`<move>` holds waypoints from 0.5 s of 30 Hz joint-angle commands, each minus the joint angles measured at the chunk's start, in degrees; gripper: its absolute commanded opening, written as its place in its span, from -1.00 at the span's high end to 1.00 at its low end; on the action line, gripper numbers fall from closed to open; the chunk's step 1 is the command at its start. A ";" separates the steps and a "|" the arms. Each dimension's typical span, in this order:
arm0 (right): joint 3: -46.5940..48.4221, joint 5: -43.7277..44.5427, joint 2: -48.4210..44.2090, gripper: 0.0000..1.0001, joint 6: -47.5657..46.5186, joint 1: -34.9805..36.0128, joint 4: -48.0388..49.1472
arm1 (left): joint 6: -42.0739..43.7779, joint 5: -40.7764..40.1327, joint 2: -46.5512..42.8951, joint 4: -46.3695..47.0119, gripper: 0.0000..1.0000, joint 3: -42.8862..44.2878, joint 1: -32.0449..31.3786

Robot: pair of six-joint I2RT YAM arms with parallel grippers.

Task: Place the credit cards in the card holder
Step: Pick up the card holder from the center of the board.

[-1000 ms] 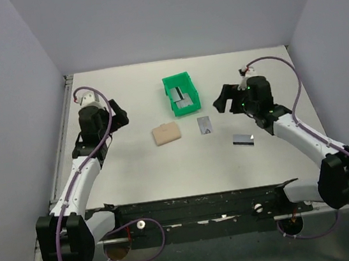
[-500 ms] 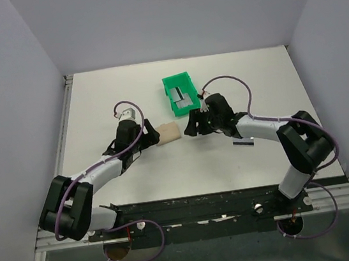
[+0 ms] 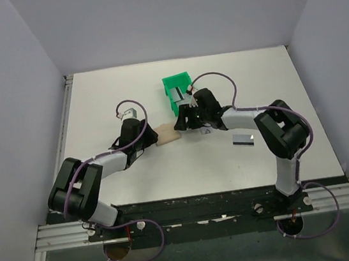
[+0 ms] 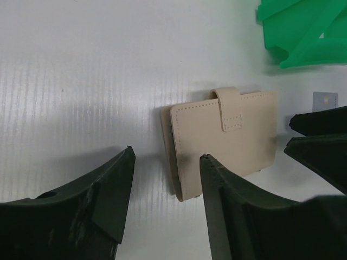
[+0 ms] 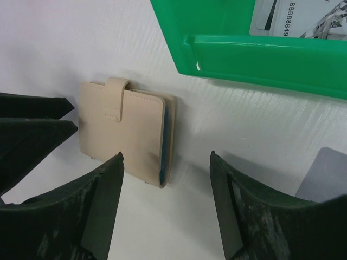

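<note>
Tan holder (image 4: 222,143) closed, flat on bench (image 4: 81,65) | left end effector (image 4: 165,160) open at one end | right end effector (image 5: 165,157) open at other end

I see the card holder (image 3: 167,134) just left of centre in the top view: a tan wallet lying flat and closed, strap tab over its front, blue lining showing at one edge. A striped credit card (image 3: 243,139), silver-grey, lies flat right of centre. A second card (image 5: 323,176) shows at the right wrist view's lower right.
</note>
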 commanded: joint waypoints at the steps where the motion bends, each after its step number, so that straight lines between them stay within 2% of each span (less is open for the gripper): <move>1: 2.74 -2.22 3.77 -0.45 0.55 0.30 -0.60 | -1.27 2.15 2.22 2.85 -0.19 1.85 -0.31; 6: 3.53 -3.81 5.71 -0.37 1.25 0.56 -0.08 | -1.36 2.76 3.36 3.46 -0.08 1.50 -0.48; 11: 3.71 -6.09 6.85 -0.32 1.96 1.26 0.98 | -1.45 2.76 5.20 3.29 -0.08 1.68 -0.57; 15: 2.74 -8.02 6.85 -0.21 2.48 1.70 2.64 | -1.63 2.76 6.17 3.73 -0.04 1.76 -0.66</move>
